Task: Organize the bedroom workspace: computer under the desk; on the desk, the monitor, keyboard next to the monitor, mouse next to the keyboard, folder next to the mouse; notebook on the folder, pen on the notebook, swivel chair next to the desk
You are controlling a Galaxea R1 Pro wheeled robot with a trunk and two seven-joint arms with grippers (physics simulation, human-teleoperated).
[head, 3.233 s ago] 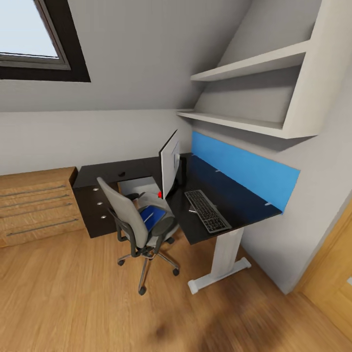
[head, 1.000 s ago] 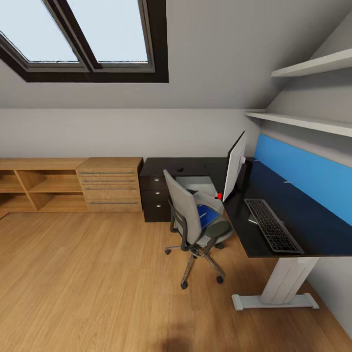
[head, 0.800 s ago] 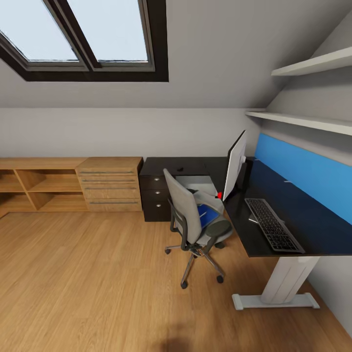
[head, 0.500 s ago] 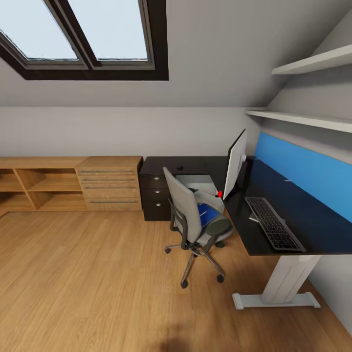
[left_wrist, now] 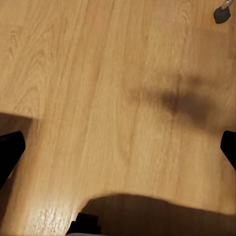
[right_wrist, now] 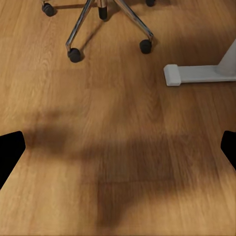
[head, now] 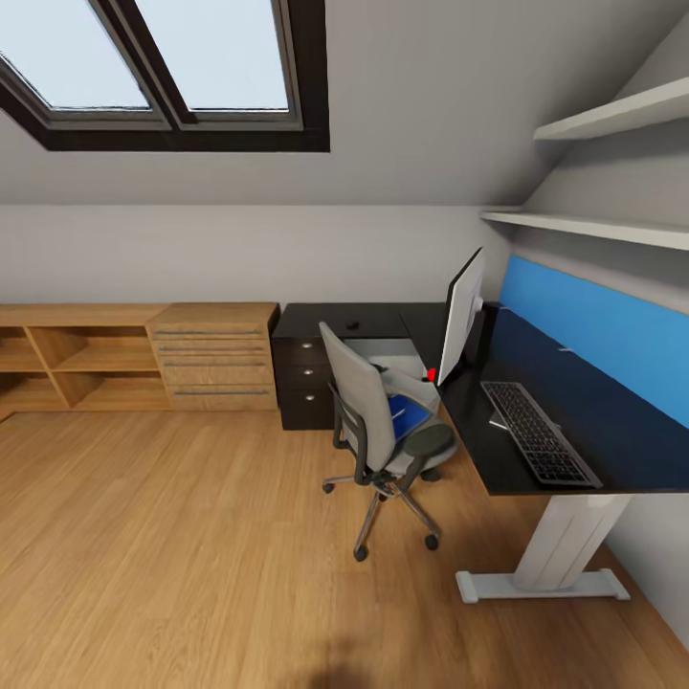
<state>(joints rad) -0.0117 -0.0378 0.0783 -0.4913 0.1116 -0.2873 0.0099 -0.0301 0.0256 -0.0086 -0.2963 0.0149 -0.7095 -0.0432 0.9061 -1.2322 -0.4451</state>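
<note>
With both grippers spread and empty, the folder (head: pixel 410 419) on the swivel chair (head: pixel 375 421) looked thin, stiff, best gripped by its overhanging edge.

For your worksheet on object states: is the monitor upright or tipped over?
Upright: the monitor stands on the desk, its screen edge rising above the desktop.

Head camera swung leftward, then slightly downward; no object displaced.

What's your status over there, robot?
Both grippers open, empty, over bare floor. Folder on swivel chair seat. Chair stands between me and desk.
</note>
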